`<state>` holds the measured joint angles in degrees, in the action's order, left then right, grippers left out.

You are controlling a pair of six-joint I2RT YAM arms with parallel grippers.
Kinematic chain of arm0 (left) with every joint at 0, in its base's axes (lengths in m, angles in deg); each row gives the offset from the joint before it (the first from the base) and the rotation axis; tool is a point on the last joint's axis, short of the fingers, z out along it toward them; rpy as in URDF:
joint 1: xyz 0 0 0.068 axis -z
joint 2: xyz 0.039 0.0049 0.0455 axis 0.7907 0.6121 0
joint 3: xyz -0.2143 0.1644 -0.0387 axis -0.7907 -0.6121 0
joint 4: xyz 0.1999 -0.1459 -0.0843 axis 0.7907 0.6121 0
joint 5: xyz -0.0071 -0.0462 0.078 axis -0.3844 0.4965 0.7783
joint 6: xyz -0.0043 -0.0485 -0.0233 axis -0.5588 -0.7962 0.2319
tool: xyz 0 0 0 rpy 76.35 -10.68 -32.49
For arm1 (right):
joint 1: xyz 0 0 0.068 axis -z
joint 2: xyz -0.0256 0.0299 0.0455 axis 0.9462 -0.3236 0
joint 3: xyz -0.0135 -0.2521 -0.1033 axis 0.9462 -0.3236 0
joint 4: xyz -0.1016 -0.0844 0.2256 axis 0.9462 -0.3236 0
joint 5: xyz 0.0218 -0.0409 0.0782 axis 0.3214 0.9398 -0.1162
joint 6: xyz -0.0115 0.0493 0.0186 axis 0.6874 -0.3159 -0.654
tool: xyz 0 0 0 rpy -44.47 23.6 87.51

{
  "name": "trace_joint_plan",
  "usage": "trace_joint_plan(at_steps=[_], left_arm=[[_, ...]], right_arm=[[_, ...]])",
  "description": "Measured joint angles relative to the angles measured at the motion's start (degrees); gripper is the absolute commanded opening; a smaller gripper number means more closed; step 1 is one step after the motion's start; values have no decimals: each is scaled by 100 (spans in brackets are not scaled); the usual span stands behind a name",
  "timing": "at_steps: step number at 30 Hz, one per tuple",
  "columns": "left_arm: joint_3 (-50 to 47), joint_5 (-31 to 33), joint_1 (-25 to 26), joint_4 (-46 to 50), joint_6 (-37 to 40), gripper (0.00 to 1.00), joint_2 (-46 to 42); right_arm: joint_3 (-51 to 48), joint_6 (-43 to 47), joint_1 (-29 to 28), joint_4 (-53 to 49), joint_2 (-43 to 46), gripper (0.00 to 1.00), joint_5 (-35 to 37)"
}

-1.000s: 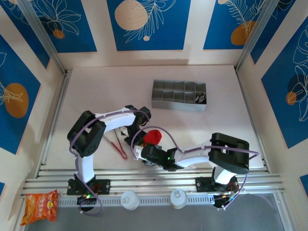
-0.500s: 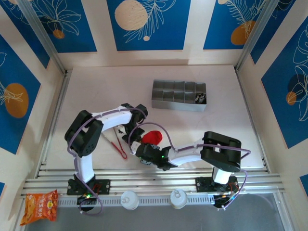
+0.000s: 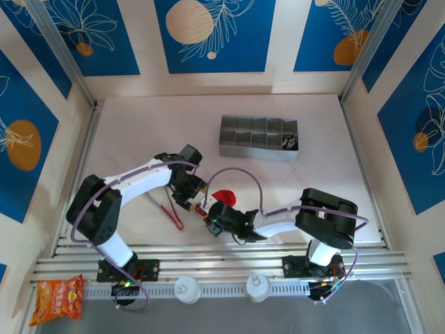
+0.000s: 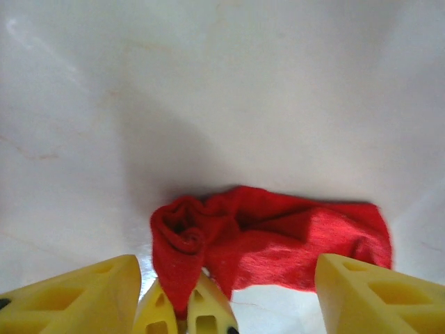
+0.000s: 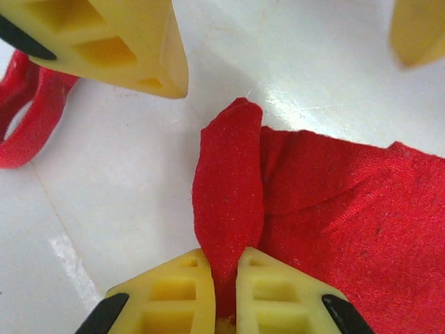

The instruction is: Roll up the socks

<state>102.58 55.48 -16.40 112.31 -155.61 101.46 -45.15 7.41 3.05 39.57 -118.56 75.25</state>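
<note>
right tool pinches the red sock; left tool stands open around it.

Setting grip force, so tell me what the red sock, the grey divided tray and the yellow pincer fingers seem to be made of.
The red sock looks like soft knitted fabric, matte, with a fuzzy weave and limp folds. The grey divided tray is probably sheet metal with a dull satin sheen, though it could be painted plastic. The right pincer's fingers look like rigid yellow plastic, smooth, with triangular cut-outs.
</note>
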Motion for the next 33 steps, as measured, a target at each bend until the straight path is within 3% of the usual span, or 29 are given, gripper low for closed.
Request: trace_joint_plan(at_steps=[3, 8, 20, 33], left_arm=[[-55, 2, -26, -199, 50, 63, -151], [-238, -26, -20, -546, 372, 47, -313], [-1438, -96, 227, -1300, 896, 39, -962], [-1676, -133, 509, -2103, 914, 38, -750]], right_arm=[[-251, -247, 236, 431, 59, 0, -450], [-664, -708, 667, 1220, 57, 0, -1296], [-1025, -1438, 1338, 2297, -262, 0, -2594], [-1274, -1801, 1825, 3001, -483, 0, -3386]])
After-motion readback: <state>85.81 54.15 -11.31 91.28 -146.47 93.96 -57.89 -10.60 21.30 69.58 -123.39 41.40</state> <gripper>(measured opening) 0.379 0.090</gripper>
